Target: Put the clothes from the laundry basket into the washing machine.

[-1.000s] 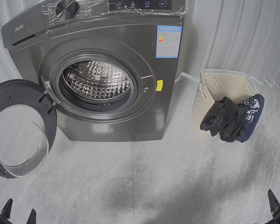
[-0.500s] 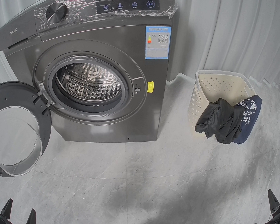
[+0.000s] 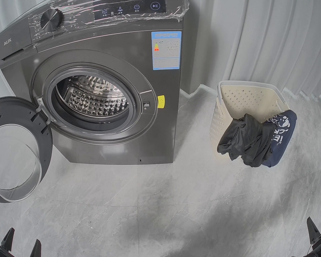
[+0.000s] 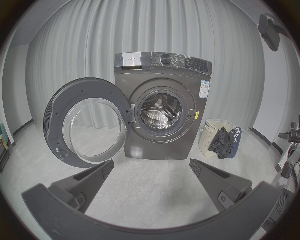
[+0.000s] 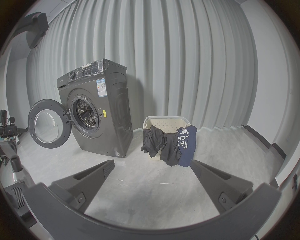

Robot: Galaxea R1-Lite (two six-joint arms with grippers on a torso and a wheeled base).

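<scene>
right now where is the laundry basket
In the head view the laundry basket stands on the floor to the right of the washing machine, clothes draped over its front rim.

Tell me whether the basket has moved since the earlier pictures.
No. The basket keeps its place beside the washer; both slid left together in the head view, so the camera moved, not the basket.

A staged laundry corner, more test room than home. A front-loading washer point(image 3: 106, 101) stands on a grey marble-look tile floor point(image 3: 171, 204) with a cream basket point(image 3: 250, 83) beside it. Pale curtains point(image 3: 262, 34) cover the walls, and plastic film point(image 3: 102, 13) wraps the washer's control panel.
</scene>
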